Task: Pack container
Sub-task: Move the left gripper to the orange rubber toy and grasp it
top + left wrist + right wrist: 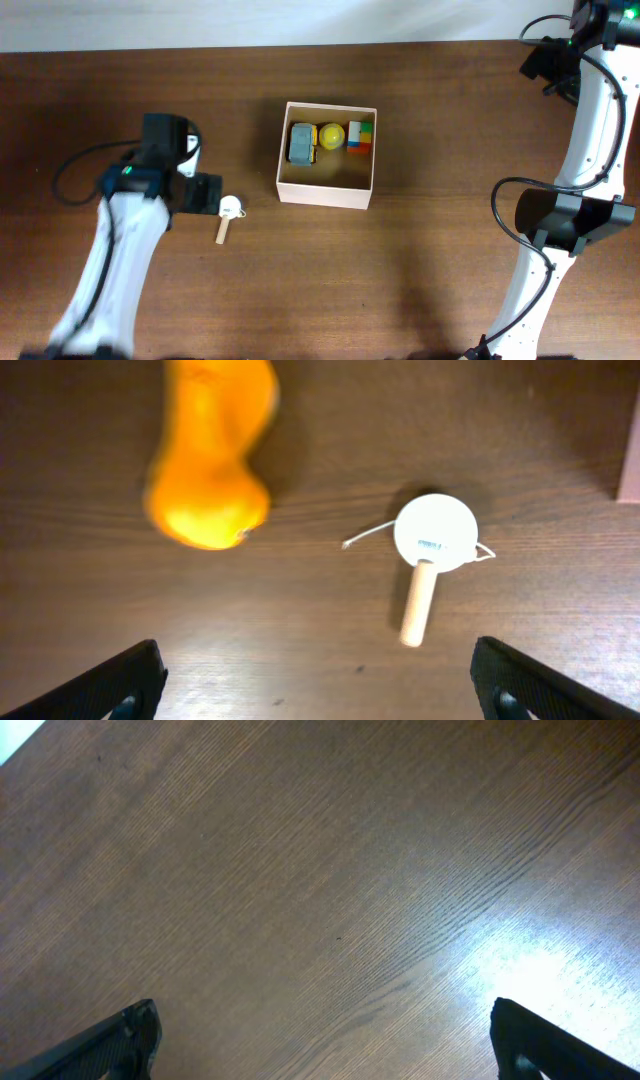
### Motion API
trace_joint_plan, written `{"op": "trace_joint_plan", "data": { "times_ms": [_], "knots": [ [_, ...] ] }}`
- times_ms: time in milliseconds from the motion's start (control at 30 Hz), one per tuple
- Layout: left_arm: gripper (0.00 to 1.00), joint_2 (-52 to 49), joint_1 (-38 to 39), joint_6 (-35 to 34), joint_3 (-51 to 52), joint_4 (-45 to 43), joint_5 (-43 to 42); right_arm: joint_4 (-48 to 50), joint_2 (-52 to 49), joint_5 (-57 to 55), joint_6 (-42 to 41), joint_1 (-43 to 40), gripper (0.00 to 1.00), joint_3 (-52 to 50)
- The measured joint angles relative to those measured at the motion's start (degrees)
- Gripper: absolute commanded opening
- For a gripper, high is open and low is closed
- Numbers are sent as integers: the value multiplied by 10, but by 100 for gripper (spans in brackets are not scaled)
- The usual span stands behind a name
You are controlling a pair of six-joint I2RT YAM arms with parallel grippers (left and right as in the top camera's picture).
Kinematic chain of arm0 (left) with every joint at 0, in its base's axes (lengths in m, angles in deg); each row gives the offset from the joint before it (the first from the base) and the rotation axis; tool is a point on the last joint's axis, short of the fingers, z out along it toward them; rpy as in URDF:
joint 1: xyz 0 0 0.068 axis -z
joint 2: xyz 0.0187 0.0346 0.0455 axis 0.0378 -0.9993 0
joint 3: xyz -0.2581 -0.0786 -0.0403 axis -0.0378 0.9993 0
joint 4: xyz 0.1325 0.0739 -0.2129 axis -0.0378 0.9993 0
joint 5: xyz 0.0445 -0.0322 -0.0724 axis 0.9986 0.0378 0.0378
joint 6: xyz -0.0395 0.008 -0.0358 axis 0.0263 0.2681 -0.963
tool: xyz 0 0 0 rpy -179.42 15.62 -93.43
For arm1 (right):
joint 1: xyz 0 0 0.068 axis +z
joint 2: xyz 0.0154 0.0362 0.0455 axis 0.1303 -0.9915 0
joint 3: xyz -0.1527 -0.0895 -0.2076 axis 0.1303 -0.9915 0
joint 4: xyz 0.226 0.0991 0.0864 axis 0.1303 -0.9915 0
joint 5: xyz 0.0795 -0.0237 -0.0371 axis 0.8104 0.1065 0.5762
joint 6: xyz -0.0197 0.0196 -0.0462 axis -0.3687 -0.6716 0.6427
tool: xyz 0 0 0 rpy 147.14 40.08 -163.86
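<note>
The left gripper is hovering over the table, fingers spread wide and empty. A small paddle is lying ahead between them, with the container past the right finger. The right gripper is hanging wide open too.

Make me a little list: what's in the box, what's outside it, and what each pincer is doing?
in box: grey toy, yellow ball, blocks
outside: paddle, orange toy
left pincer: open, empty, near paddle
right pincer: open, empty, over bare table
</note>
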Motion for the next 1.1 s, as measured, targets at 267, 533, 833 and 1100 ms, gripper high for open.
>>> {"op": "trace_joint_plan", "data": {
  "times_ms": [267,533,833,1100],
  "knots": [
    [99,-121,0,0,0,-93,-32,0,0,0,0,0,99,0],
    [99,-122,-2,11,-3,-249,0,0,0,0,0,0,99,0],
    [99,-127,-70,-7,-4,-299,37,0,0,0,0,0,99,0],
    [98,-166,-118,-15,-4,-307,-2,0,0,0,0,0,99,0]
  ]
}}
